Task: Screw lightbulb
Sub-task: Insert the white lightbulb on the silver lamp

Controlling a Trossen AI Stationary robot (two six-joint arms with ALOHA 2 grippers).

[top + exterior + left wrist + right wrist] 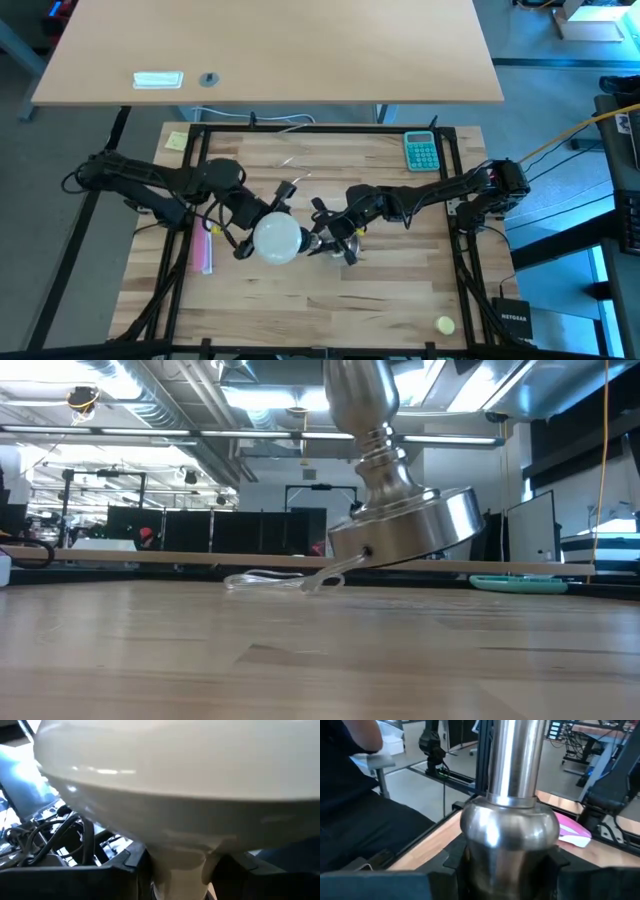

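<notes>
Your left hand [262,222] is clamped on the neck of the lightbulb [277,239]. Just beside it, your right hand [335,232] is clamped on the silvery socket stand [400,510], tilted above the tabletop [400,290].

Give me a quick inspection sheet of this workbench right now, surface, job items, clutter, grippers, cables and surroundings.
Surface: wooden table, bare in front.
Job's things: lightbulb held by its neck; socket stand tilted, its whole base lifted.
Clutter: calculator, sticky note, pink item, small yellow object.
Grippers: left gripper shut on lightbulb; right gripper shut on socket stand.
Cables: clear cord trailing from the stand.
Surroundings: desk behind; person nearby.
</notes>
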